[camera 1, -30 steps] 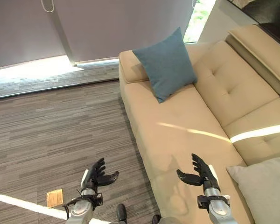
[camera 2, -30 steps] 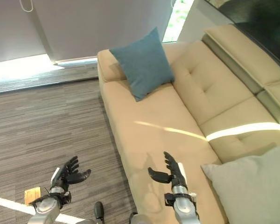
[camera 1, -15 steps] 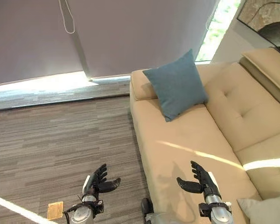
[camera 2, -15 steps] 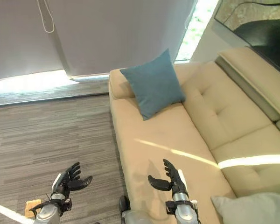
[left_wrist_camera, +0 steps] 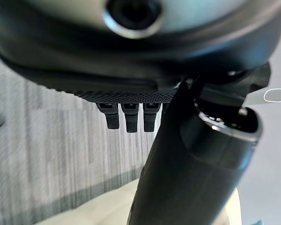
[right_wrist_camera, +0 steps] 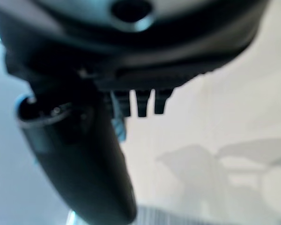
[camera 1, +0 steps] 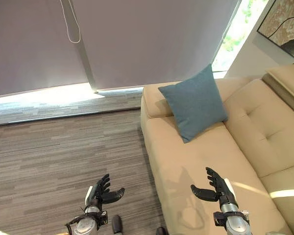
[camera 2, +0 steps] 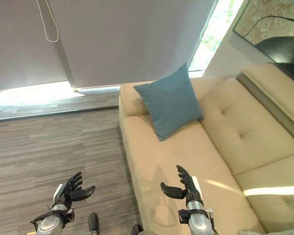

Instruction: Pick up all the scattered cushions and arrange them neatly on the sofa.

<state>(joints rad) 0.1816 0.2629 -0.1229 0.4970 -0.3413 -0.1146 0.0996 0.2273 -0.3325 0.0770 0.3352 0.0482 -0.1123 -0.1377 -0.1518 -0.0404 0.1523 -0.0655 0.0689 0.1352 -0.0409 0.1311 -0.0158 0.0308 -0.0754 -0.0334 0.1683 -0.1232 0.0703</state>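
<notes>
Held both empty: left robot hand (camera 1: 102, 192) over floor (camera 1: 49, 147), right robot hand (camera 1: 216, 188) over sofa (camera 1: 186, 156), fingers spread; blue cushion (camera 1: 196, 103) propped, probably arranged.

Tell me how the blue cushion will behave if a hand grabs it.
The blue cushion looks plump and soft, so it will likely squash under the fingers rather than stay stiff. It probably weighs little for its bulk. It leans on one corner against the sofa arm, so a push may well topple it flat.
</notes>
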